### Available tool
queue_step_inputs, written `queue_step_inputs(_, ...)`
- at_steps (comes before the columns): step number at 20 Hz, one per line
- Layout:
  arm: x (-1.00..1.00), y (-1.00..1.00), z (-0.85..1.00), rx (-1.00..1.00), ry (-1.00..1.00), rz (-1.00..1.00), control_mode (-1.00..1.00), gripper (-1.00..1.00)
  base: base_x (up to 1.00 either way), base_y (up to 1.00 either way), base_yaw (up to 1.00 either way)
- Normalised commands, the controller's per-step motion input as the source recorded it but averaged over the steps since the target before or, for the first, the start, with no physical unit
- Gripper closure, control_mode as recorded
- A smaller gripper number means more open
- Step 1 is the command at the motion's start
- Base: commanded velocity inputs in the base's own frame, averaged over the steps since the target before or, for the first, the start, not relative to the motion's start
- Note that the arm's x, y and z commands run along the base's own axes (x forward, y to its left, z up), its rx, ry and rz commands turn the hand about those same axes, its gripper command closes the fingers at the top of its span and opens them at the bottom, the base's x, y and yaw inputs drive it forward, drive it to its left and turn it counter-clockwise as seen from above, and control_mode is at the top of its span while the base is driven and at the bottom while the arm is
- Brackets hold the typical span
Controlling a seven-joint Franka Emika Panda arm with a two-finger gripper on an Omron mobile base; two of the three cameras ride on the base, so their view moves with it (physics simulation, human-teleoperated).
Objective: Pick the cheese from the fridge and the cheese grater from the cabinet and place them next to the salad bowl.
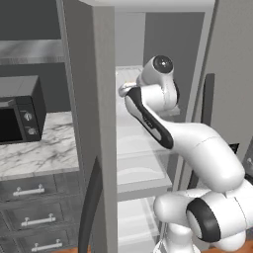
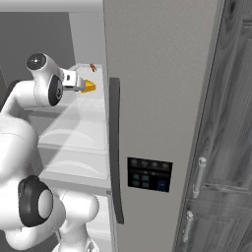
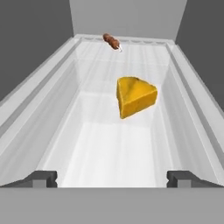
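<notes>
Cheese [image 3: 135,97], a yellow-orange wedge, sat on a translucent white shelf [image 3: 109,153] inside the open fridge [image 2: 162,74], roughly midway along the shelf and a little toward its right side in the hand view. Ahead of the pincer [image 3: 112,178] it stood free, touching neither finger. The pincer's two dark fingertips [image 3: 41,178] were spread wide, one at each lower corner of the hand view, with nothing between them and the wedge beyond them. Further back on the same shelf, near the rear wall, lay a small brown item [image 3: 111,41], well apart from the wedge; what it was could not be made out. From the right base view the wedge [image 2: 89,87] showed just past the end of the white arm [image 2: 47,86], which reached into the fridge at the upper shelf. In the left base view a black microwave [image 1: 20,108] stood on a marble counter [image 1: 39,150] to the left of the fridge, above drawers [image 1: 29,190] with silver handles.
</notes>
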Motion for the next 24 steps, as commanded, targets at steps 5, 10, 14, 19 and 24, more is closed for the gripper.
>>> queue_step_inputs(5,0.41,0.0,0.08,0.0,-0.01,0.0,-1.0,-1.0,0.0,0.0,0.0)
queue_step_inputs(10,0.42,-0.01,0.06,0.0,0.0,0.0,-1.0,-1.0,0.0,0.0,0.0)
queue_step_inputs(14,0.39,-0.01,0.0,0.0,0.0,-0.04,-1.0,-1.0,0.0,0.0,0.0)
queue_step_inputs(19,0.25,-0.04,0.0,0.0,0.02,-0.12,-1.0,-1.0,0.0,0.0,0.0)
queue_step_inputs(24,0.16,-0.01,-0.04,0.0,0.02,-0.16,-1.0,-1.0,0.0,0.0,0.0)
